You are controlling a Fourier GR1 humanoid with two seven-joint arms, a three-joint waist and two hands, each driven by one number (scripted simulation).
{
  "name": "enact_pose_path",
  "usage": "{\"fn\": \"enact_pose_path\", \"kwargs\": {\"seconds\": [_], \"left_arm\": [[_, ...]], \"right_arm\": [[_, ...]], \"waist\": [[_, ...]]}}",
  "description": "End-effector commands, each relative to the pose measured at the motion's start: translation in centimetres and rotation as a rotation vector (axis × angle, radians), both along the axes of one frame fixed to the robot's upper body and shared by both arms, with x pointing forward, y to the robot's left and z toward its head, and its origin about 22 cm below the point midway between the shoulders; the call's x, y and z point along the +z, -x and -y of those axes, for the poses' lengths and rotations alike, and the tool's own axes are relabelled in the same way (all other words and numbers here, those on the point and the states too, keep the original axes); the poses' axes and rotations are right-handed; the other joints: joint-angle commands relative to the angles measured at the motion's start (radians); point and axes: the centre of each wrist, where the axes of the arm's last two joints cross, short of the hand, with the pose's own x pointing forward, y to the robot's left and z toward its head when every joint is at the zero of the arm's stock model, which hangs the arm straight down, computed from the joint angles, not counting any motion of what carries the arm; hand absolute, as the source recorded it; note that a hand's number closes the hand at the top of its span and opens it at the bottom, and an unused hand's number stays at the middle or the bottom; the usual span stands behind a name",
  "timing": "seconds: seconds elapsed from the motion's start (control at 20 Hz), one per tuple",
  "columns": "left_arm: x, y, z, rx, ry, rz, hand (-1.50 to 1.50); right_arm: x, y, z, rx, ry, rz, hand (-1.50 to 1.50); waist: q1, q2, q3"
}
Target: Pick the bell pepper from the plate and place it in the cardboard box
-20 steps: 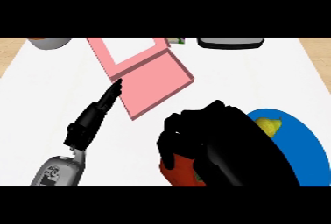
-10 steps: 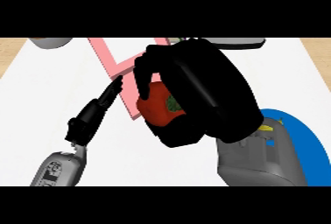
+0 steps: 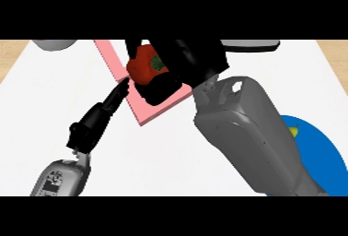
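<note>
Pepper (image 3: 144,67) held over the box (image 3: 162,103).
It is clasped by the right hand (image 3: 192,56), fingers curled, at the palm's 9 o'clock, with the box directly beneath.

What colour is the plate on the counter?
The plate is blue; head view shows it best.

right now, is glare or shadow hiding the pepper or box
Head view: even light, no glare or shadow seen; the bell pepper shows plainly in the right hand, which covers part of the pink box; the right forearm hides part of the blue plate.
</note>
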Motion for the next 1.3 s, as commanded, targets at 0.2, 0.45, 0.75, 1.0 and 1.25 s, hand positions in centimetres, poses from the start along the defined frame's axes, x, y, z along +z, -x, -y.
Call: {"fn": "enact_pose_path", "kwargs": {"seconds": [0.2, 0.45, 0.75, 1.0, 1.25], "left_arm": [[-1.7, 0.2, -0.1, -0.007, 0.003, 0.004, 0.00], [-0.1, 0.0, 1.2, -0.026, -0.007, 0.015, 0.00], [-1.1, -0.8, 0.6, -0.024, -0.011, 0.015, 0.00], [-0.3, -1.4, 0.6, -0.047, 0.008, 0.026, 0.00], [-1.7, 0.7, 0.9, -0.032, 0.010, 0.001, 0.00]], "right_arm": [[-4.2, -4.4, -2.1, -0.040, 0.118, 0.036, 1.50], [-6.4, -7.5, -2.6, -0.079, 0.182, 0.008, 1.50], [-10.1, -8.9, -1.2, -0.126, 0.069, -0.223, -1.50], [-10.8, -10.4, -1.0, -0.100, 0.058, -0.303, -1.50], [-11.6, -10.3, -0.1, -0.041, -0.189, -0.321, -1.50]], "waist": [[0.006, 0.003, 0.000], [0.019, 0.007, 0.000], [0.026, 0.012, 0.000], [0.039, 0.014, 0.000], [0.045, 0.011, 0.000]]}}
